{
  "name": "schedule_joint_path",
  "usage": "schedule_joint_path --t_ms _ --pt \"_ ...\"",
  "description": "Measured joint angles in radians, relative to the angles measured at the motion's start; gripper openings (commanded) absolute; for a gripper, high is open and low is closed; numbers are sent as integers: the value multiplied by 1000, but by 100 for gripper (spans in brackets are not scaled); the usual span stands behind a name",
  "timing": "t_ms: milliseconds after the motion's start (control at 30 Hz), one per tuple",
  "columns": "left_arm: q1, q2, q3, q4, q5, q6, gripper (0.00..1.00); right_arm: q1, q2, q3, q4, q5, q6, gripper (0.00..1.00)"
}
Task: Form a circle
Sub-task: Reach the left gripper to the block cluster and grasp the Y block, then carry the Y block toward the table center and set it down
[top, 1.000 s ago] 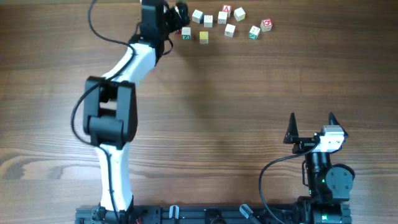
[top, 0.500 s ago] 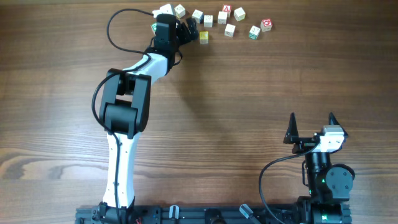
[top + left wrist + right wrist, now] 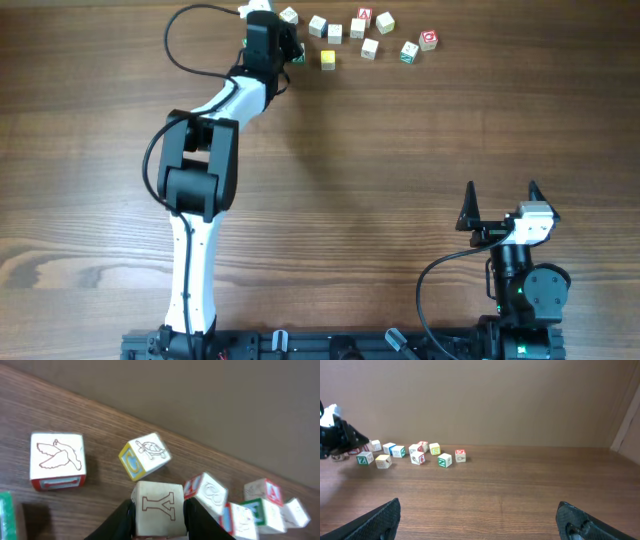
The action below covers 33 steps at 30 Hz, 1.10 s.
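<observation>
A full circle shows. In the left wrist view three pale letter cubes sit close together: a bird cube [image 3: 57,460], a tilted turtle cube [image 3: 145,455] and a Y cube [image 3: 159,502]. My left gripper [image 3: 159,522] is shut on the Y cube, with a black finger pressed against each side. Overhead, that gripper [image 3: 287,47] is at the left end of the cube row at the table's far edge, and its wrist hides the Y cube. My right gripper [image 3: 500,192] stands open and empty near the front right, far from the cubes; its wrist view shows the right gripper [image 3: 477,506] over bare wood.
Several more cubes lie in a loose row to the right, among them a yellow cube [image 3: 327,59], a red-topped cube [image 3: 364,14] and a red-ringed cube [image 3: 428,40]. A green-marked cube [image 3: 255,512] and others crowd the Y cube's right side. The table's far edge is just behind them.
The left arm swung down from the table's far edge into the left end of the cube row. Its jaws, open before, have closed on the Y cube. The right arm has not moved.
</observation>
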Motion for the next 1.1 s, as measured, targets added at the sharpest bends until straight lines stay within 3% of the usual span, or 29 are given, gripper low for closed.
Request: schedule_joint_path --t_ms 233,400,533,633,700,867,1100 --pt "0 -269 8 -293 0 56 30 0 0 0 0 0 0 100" --pt "-1 -464 26 -703 0 60 30 0 1 0 0 0 0 100" --pt "-13 -518 28 -988 -1 34 29 0 1 0 0 0 0 100" --pt "-41 -517 16 -1102 -4 -18 28 0 1 0 0 0 0 100" --pt "-71 -516 -6 -1088 -4 -62 29 0 1 0 0 0 0 100" --pt "-150 -492 -130 -890 -19 -164 28 0 1 0 0 0 0 100" --pt "-196 -431 -306 -816 -138 -203 31 0 1 0 0 0 0 100"
